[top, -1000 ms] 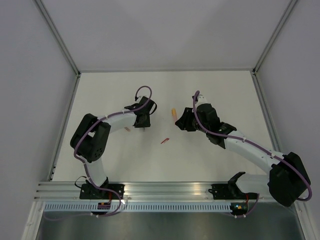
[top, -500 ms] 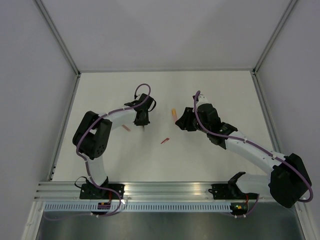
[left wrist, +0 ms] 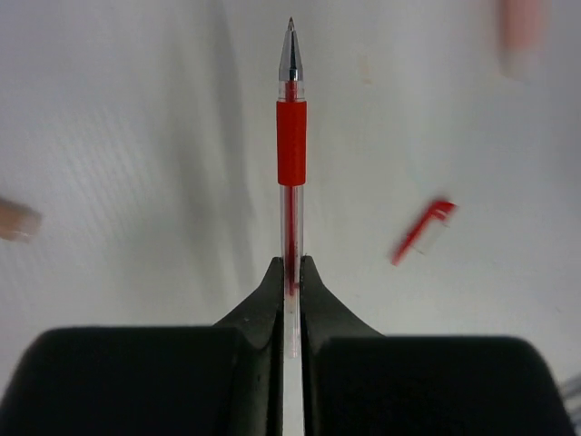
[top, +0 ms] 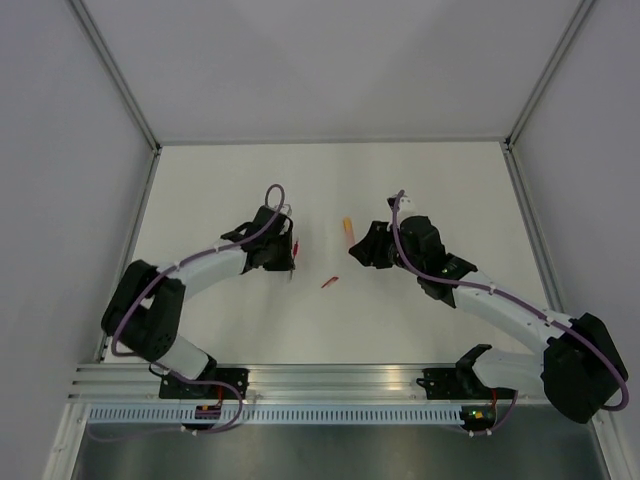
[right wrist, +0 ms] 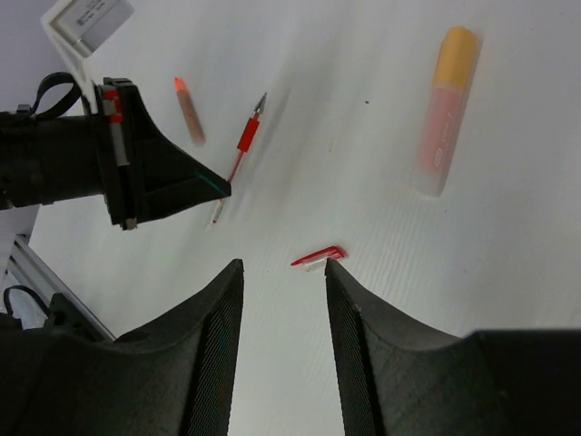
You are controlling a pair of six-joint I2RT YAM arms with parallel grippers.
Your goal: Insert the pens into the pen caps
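My left gripper (left wrist: 290, 263) is shut on the red pen (left wrist: 290, 145), which sticks straight out past the fingertips, tip forward, above the table. In the top view this gripper (top: 287, 256) is left of centre, with the pen (top: 296, 244) at its tip. The red cap (top: 329, 282) lies on the table between the arms; it also shows in the left wrist view (left wrist: 422, 231) and the right wrist view (right wrist: 318, 257). My right gripper (right wrist: 281, 263) is open and empty, well above the table. The orange cap (right wrist: 445, 109) lies farther back. The salmon pen (right wrist: 189, 111) lies beyond the left gripper.
White table with grey walls on three sides and an aluminium rail (top: 330, 380) at the near edge. A white tag (right wrist: 86, 20) hangs by the left arm's wrist. The orange cap (top: 348, 228) sits just left of the right gripper (top: 360, 250) in the top view.
My left gripper has moved nearer and slightly left with the red pen, the arm's elbow swinging out left. The salmon pen is now hidden under that arm in the top view. The right arm barely moved.
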